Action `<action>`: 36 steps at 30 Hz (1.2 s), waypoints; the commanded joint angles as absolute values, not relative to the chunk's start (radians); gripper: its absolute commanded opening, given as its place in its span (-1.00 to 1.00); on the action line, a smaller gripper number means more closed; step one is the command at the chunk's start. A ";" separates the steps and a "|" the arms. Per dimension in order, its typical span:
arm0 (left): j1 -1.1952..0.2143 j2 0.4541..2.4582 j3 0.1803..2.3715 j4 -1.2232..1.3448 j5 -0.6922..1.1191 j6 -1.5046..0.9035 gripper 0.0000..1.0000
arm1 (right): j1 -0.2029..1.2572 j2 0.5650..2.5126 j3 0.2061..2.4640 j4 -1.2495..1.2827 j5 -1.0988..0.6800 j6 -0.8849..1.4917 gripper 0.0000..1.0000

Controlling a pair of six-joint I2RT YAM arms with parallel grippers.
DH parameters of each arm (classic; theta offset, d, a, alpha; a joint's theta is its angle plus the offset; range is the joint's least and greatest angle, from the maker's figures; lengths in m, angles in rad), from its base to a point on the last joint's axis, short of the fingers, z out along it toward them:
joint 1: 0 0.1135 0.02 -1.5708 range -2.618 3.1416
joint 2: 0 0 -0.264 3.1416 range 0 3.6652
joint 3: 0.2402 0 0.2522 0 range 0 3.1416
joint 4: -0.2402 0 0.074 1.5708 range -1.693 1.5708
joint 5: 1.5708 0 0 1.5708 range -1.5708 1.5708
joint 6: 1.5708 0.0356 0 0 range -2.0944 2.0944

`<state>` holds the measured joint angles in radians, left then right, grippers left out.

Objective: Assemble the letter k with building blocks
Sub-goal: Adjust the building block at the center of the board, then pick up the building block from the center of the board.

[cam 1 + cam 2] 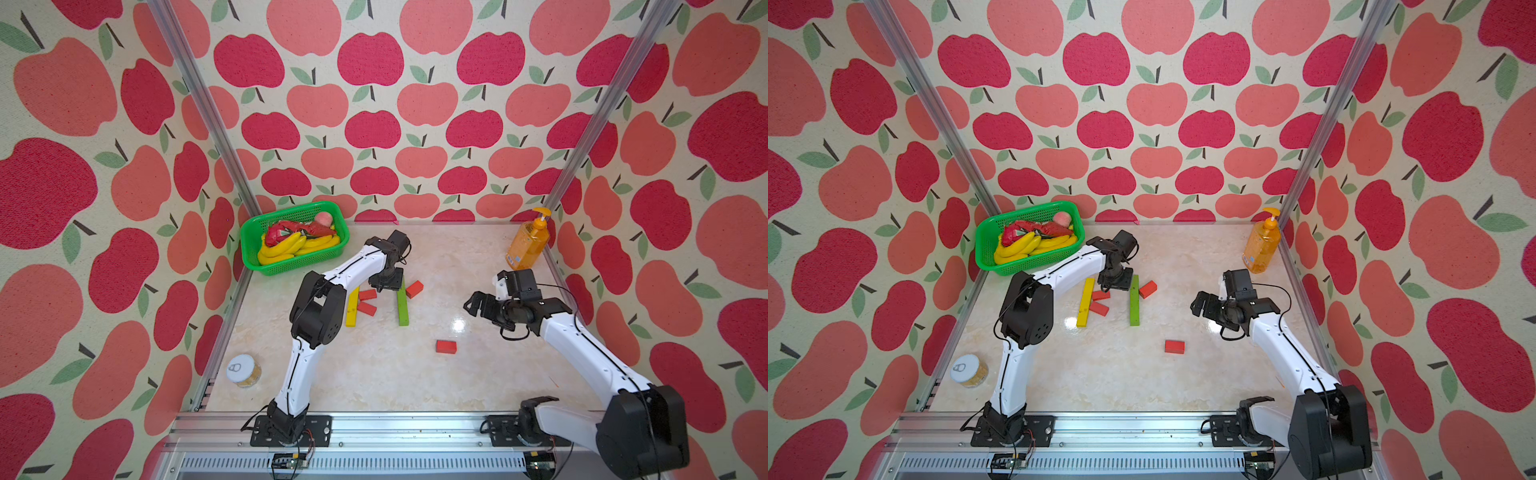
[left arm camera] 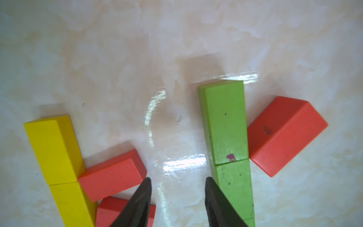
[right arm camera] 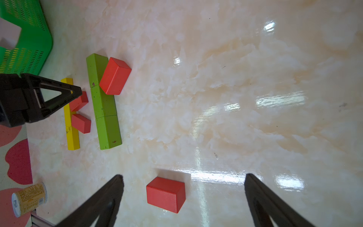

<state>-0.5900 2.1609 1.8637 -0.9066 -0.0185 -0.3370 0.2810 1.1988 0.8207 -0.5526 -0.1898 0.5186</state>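
Marble table: green K half built, it seems.
Red brick touches green bar at 1 o'clock; left pincer and right pincer gape empty; loose red brick, 4 o'clock, likely needs fetching.

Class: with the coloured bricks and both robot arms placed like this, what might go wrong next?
The left gripper hangs open between the green brick bar and the red bricks beside the yellow brick bar; a sideways move could knock either crooked.
The open right gripper faces the lone red brick; setting it against the green brick bar might shift its loose bricks.
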 commanded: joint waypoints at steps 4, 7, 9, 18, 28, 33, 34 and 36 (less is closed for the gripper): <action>-0.551 1.862 1.693 -0.822 0.160 -0.101 0.72 | 0.412 1.318 0.991 -0.690 -0.187 0.307 0.99; -0.528 1.777 1.574 -0.777 0.297 -0.062 0.95 | 0.498 1.362 1.045 -0.721 -0.137 0.240 0.98; -0.512 1.729 1.490 -0.754 0.409 -0.054 0.96 | 0.558 1.394 1.071 -0.747 -0.100 0.188 0.98; -0.506 1.558 1.277 -0.739 0.783 0.001 0.95 | 0.729 1.450 1.068 -0.784 -0.029 0.038 0.95; -0.504 1.464 1.168 -0.800 0.806 0.062 0.95 | 0.742 1.459 0.977 -0.724 0.149 -0.106 0.89; -0.506 1.449 1.148 -0.834 0.786 0.078 0.95 | 0.746 1.424 0.915 -0.667 0.143 -0.146 0.87; -0.506 1.445 1.142 -0.835 0.781 0.082 0.95 | 0.747 1.421 0.912 -0.667 0.136 -0.146 0.85; -0.505 1.445 1.137 -0.834 0.768 0.086 0.96 | 0.756 1.424 0.910 -0.668 0.123 -0.147 0.81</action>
<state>-0.5072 1.4670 1.1507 -0.7975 0.7746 0.0479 0.7418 1.4460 0.9192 -0.6945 0.1223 -0.1150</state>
